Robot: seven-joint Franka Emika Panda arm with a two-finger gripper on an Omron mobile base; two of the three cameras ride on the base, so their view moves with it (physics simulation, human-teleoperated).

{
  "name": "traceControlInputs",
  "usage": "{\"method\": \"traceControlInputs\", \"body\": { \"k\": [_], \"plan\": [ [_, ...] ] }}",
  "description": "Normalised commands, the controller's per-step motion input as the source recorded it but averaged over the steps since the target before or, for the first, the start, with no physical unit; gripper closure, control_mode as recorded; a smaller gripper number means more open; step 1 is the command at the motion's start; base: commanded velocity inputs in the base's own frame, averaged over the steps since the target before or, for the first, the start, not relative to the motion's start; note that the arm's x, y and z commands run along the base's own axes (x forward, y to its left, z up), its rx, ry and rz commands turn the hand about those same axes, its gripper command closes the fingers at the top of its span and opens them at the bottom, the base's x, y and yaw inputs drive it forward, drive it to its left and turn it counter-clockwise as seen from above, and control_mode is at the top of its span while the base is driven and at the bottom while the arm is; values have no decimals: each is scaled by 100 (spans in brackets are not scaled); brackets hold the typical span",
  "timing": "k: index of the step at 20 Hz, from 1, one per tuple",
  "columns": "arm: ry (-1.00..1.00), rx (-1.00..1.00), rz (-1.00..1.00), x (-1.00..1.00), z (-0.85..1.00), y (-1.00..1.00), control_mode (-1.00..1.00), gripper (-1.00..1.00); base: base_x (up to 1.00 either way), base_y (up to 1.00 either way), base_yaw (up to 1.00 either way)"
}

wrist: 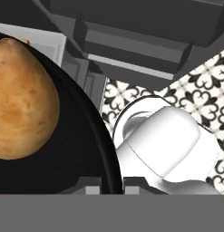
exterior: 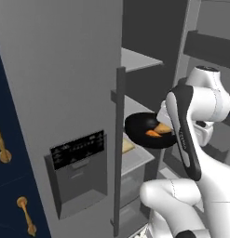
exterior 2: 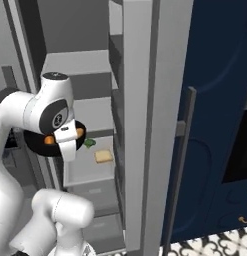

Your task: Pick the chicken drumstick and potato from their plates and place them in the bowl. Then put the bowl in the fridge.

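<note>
Claw (wrist: 111,181): I have it clamped on the black bowl's (exterior: 139,132) rim.
Load: potato (wrist: 20,99) inside.
Approach: I'd keep level, easing onto the fridge shelf (exterior 2: 87,167).

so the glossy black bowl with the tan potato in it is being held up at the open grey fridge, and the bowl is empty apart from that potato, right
Not quite: the glossy black bowl at the open grey fridge also holds an orange piece beside the tan potato. The left base view shows it.
</note>
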Motion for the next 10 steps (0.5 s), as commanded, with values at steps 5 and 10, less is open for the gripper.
{"method": "traceControlInputs", "body": {
  "k": [5,10],
  "plan": [
    [0,0,0,0,0,0,100,100,36,-20,0],
    [0,0,0,0,0,0,100,100,72,-11,0]
  ]
}}
